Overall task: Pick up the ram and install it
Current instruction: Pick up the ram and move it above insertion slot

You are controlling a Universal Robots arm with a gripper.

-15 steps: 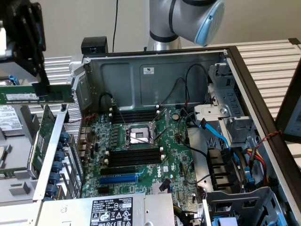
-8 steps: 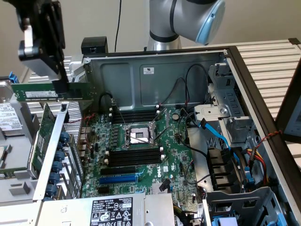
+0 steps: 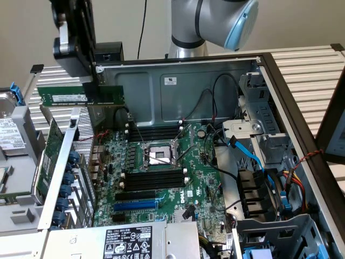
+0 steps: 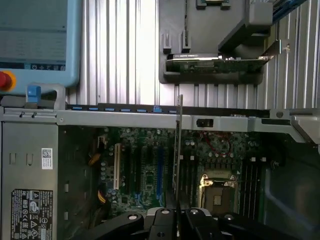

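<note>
Your gripper point(image 3: 92, 81) pinches the ram point(image 3: 64, 97), holding it level and on edge. It hangs above the open computer case point(image 3: 178, 81), apart from the motherboard's point(image 3: 199, 162) black slots point(image 3: 153, 181).

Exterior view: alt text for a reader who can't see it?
The gripper holds the ram level in the air at the exterior view's left, over an open computer case. Below lie the motherboard and its empty black memory slots.

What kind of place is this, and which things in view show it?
Probably a robotics lab or computer-assembly workbench: an open computer case lies on a slatted metal table, and a robot arm holds a memory stick above it.
</note>
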